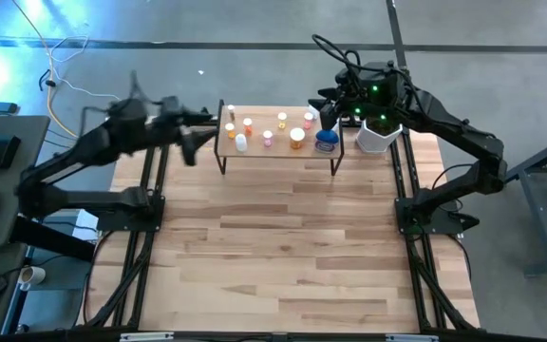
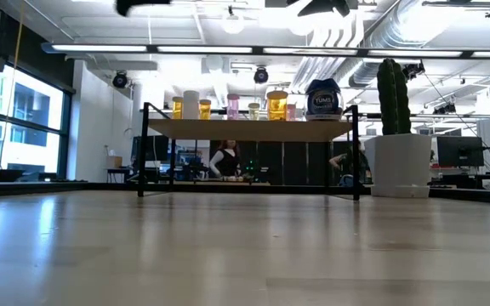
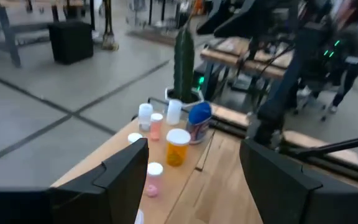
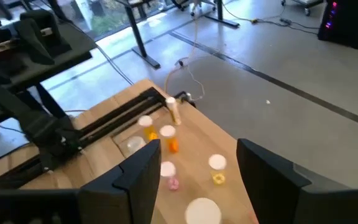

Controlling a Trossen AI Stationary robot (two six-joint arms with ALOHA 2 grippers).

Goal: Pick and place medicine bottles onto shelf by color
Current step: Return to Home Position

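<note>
— Medicine bottles, the tiny orange, pink, white and yellowish ones: where?
— All on the low light-wood shelf with black legs, beside the squat blue jar. The low view lines them up and hides their depth.
— Grippers?
— The left gripper is off the shelf's left end, and only its wrist view shows the fingers spread wide. The right gripper is wide too, holding nothing, over the right end by the white cactus pot. The slatted wooden tabletop lies open in front.
</note>
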